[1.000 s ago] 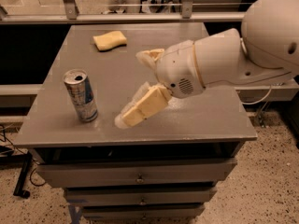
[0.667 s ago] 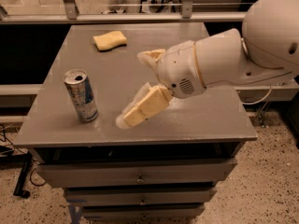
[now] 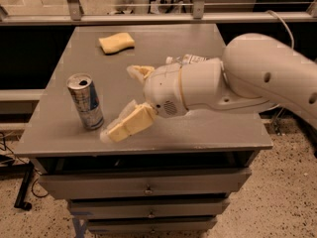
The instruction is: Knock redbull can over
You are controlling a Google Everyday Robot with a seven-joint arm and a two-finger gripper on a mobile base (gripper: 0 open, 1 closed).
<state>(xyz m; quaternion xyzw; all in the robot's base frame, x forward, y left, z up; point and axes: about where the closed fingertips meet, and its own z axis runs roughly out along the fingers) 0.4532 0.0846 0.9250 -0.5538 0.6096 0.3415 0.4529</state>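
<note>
The redbull can (image 3: 85, 101) stands upright on the grey table (image 3: 208, 133), near its front left. It is blue and silver with a silver top. My gripper (image 3: 120, 102) is open just to the right of the can, low over the table. One pale finger (image 3: 128, 125) reaches toward the can's base and ends a short gap from it. The other finger (image 3: 140, 72) is farther back. The white arm (image 3: 257, 78) comes in from the right.
A yellow sponge (image 3: 117, 42) lies at the back of the table. A clear plastic bottle (image 3: 186, 59) shows partly behind the arm. Drawers (image 3: 146, 188) sit under the tabletop. A rail runs behind the table.
My gripper has moved left toward the can, closing most of the gap. The can has not moved and still stands upright.
</note>
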